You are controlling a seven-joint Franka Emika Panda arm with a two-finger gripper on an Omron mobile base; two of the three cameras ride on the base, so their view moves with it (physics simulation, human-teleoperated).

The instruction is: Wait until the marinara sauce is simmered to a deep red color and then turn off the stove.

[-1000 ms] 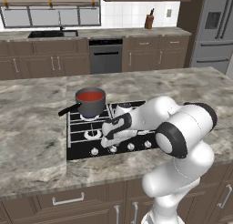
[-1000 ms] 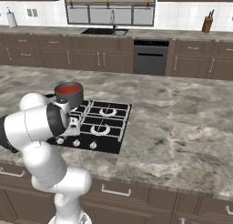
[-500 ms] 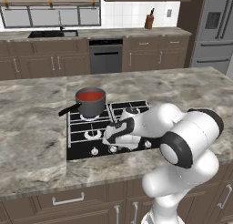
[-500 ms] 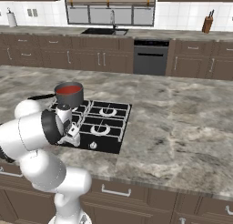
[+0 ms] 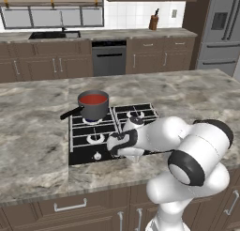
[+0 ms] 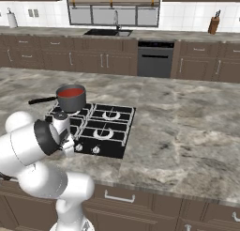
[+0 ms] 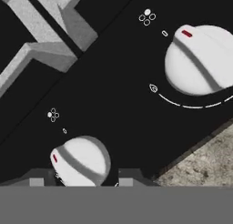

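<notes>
gripper: jaws parted, straddling a white knob on the stove near edge, nothing clamped | marinara sauce: held in saucepan on far-left burner, beyond the gripper

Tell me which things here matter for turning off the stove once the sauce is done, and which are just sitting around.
Part of the job:
marinara sauce
saucepan
stove
stove knobs
end effector, open either side of a knob

Just lying about:
knife block
sink
fridge
dishwasher
</notes>
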